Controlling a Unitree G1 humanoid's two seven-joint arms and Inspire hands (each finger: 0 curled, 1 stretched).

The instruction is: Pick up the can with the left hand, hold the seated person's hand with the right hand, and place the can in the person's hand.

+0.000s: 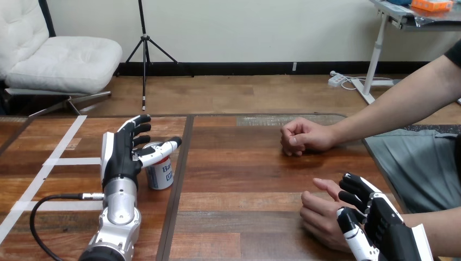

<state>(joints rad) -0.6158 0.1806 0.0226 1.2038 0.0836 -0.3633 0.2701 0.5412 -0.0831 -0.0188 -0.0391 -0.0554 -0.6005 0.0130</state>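
- Plainly, the task is at an early stage: the white-and-blue drink can (pixel 161 175) stands upright on the brown wooden worktop (pixel 244 179), left of the centre seam, and is not yet lifted.
- The robot's left hand (pixel 120 157) is just beside the can on its left. Its fingers are partly bent and point right, and its thumb reaches across above the can's top. It is open and grips nothing.
- The robot's right hand (pixel 380 223) is at the near right corner, fingers and thumb open beside the person's nearer hand (pixel 321 215), whose own fingers are loosely bent. The holding step is not yet done.
- The person's farther hand (pixel 301 137) rests as a fist on the worktop, well apart from the can.
- Left to do, as I judge it: hold the person's hand, close on the can, lift it, carry it across and set it in the person's hand.
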